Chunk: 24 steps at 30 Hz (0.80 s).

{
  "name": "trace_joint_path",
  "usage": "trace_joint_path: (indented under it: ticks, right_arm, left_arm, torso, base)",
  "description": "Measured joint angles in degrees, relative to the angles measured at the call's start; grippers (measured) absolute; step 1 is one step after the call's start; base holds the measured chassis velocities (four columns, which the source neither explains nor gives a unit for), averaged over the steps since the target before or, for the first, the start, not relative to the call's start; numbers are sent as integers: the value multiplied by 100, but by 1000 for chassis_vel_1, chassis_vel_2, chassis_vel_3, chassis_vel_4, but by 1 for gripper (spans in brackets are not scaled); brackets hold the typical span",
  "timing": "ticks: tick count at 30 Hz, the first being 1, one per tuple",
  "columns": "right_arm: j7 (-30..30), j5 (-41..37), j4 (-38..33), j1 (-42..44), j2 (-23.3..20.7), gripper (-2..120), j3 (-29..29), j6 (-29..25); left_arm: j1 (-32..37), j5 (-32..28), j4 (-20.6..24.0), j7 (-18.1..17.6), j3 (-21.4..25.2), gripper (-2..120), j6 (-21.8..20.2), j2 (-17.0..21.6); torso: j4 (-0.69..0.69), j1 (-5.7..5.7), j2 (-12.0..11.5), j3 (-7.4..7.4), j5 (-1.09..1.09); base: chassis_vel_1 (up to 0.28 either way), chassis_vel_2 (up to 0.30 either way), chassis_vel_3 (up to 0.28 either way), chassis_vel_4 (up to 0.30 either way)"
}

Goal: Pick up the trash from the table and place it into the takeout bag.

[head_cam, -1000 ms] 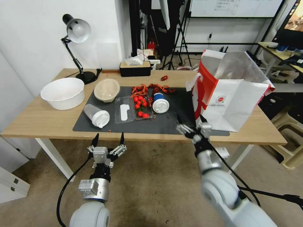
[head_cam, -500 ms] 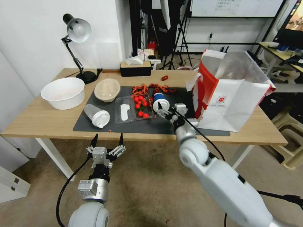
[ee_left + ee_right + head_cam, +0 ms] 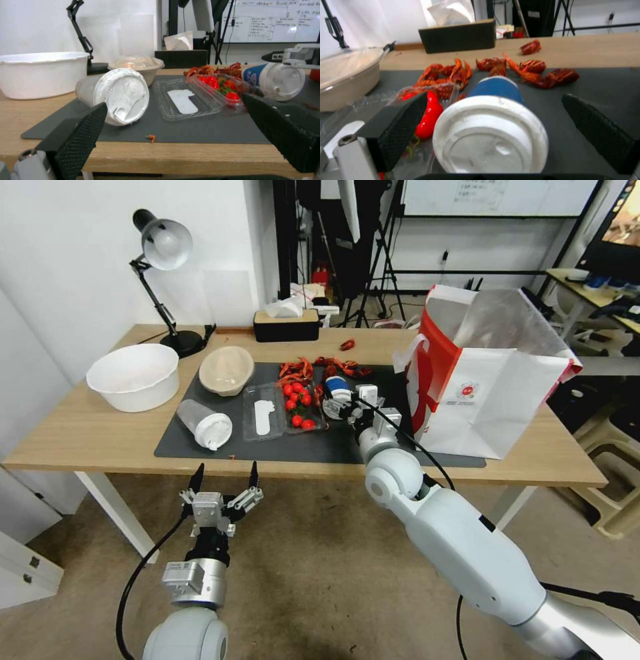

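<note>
A blue cup with a white lid [image 3: 335, 395] lies on its side on the dark mat [image 3: 200, 447] of the table [image 3: 80, 437], lid toward me. My right gripper [image 3: 345, 407] is open at the cup. In the right wrist view the cup [image 3: 493, 125] lies between the two spread fingers [image 3: 396, 127] of that gripper [image 3: 495, 100]. The takeout bag [image 3: 493, 380] stands open just right of it. Other trash on the mat: a clear lidded cup [image 3: 203, 423] on its side, a beige bowl [image 3: 225, 370], crayfish shells [image 3: 313, 369]. My left gripper [image 3: 223, 480] hangs open in front of the table's front edge.
An open clear clamshell with cherry tomatoes [image 3: 297, 407] lies right beside the blue cup. A white bowl [image 3: 133, 377], a black desk lamp [image 3: 160, 247] and a black tissue box [image 3: 285, 325] stand at the left and back. One shell piece [image 3: 347, 344] lies behind the mat.
My right arm has swung from the table's front edge near the bag leftward and forward, bringing its open gripper to the blue cup. The left arm has stayed put.
</note>
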State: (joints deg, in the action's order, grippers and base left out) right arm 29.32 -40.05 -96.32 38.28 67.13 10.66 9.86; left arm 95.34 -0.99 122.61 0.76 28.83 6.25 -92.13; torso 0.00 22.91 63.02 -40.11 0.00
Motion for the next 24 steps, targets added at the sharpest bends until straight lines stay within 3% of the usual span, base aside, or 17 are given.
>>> trace_joint_path:
  ticks: [13,19,24]
  right_arm:
    - [511,-325,161,-210,202,97,164,853]
    - [555,-321,199,-212,240,79,164,906]
    - [555,-320,200,-204,234,70,159,905]
  left_arm:
    - [-12,-16,-52,-13,11,100,43,0]
    - [-28,-22,-81,-21,16,100,57,0]
    - [-30,-22,-91,-22,15,100,59,0]
  torso:
    - [0,0,1,0,0]
    - [0,0,1,1,-1]
    - [1,0,1,1,0]
  base:
    - [0,0,0,0]
    - [0,0,0,0]
    - [0,0,0,0]
